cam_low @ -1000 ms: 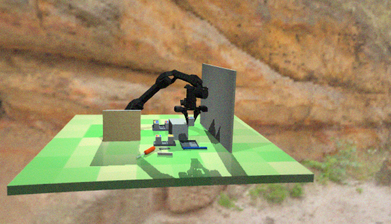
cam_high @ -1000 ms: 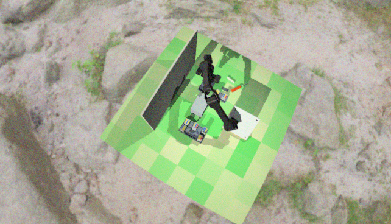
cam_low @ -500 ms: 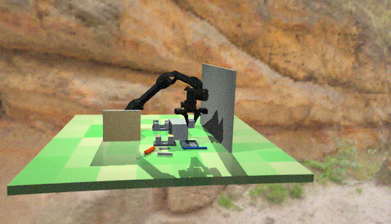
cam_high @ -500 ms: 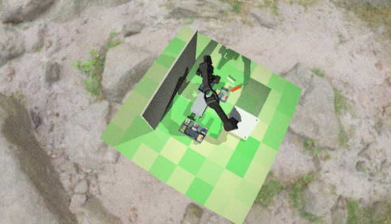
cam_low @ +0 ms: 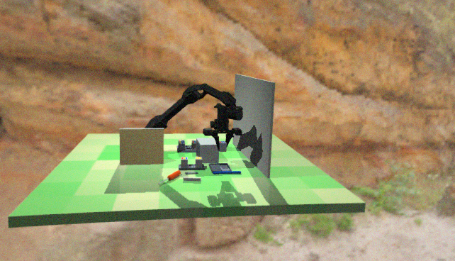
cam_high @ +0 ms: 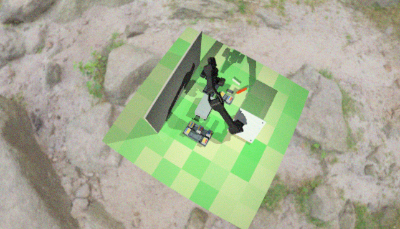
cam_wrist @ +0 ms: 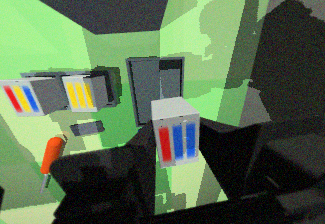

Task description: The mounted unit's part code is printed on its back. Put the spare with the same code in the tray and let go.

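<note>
My gripper point(cam_wrist: 169, 120) point(cam_low: 222, 142) is shut on a grey spare block point(cam_wrist: 175, 119) with red, blue and blue stripes and holds it in the air. The dark tray point(cam_wrist: 144, 90) point(cam_low: 222, 168) lies on the floor below and beyond the block in the wrist view. The grey mounted unit point(cam_low: 207, 150) point(cam_high: 204, 107) stands just beside the gripper. Two more spares sit on a rack to the left in the wrist view, one point(cam_wrist: 26, 97) with red, yellow and blue stripes and one point(cam_wrist: 81, 92) with three yellow stripes.
A tall grey panel point(cam_low: 255, 118) point(cam_high: 177, 84) stands close beside the arm. An orange screwdriver point(cam_wrist: 51, 155) point(cam_low: 173, 175) point(cam_high: 241, 90) and a small dark chip point(cam_wrist: 86, 128) lie near the tray. Another rack point(cam_high: 197, 134) and a beige box point(cam_low: 142, 146) stand further off.
</note>
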Action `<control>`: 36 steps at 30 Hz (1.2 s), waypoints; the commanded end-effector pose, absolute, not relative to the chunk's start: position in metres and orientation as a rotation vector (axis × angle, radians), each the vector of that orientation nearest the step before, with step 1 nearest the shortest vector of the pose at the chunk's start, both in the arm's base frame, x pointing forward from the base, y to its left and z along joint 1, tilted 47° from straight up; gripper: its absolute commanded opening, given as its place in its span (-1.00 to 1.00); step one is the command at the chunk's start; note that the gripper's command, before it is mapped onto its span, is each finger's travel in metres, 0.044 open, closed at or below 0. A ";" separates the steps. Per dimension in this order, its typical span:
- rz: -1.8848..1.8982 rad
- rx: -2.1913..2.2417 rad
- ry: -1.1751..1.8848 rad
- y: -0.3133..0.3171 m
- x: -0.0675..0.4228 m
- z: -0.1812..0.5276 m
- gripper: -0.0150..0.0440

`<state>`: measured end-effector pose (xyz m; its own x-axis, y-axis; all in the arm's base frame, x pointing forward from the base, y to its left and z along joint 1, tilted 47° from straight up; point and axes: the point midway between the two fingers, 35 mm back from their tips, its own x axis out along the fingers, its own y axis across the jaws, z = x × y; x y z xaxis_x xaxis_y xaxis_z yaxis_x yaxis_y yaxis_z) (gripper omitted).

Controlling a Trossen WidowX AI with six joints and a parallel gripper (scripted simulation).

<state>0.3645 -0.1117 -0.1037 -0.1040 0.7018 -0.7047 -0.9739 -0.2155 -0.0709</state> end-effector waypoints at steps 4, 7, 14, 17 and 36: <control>1.656 -0.734 0.497 -0.107 0.364 -0.108 -0.49; 1.656 -0.734 0.497 -0.105 0.363 -0.110 -0.49; 1.655 -0.734 0.497 -0.101 0.363 -0.114 -0.49; 1.655 -0.734 0.497 -0.099 0.363 -0.116 -0.49; 1.656 -0.733 0.496 -0.088 0.361 -0.126 -0.49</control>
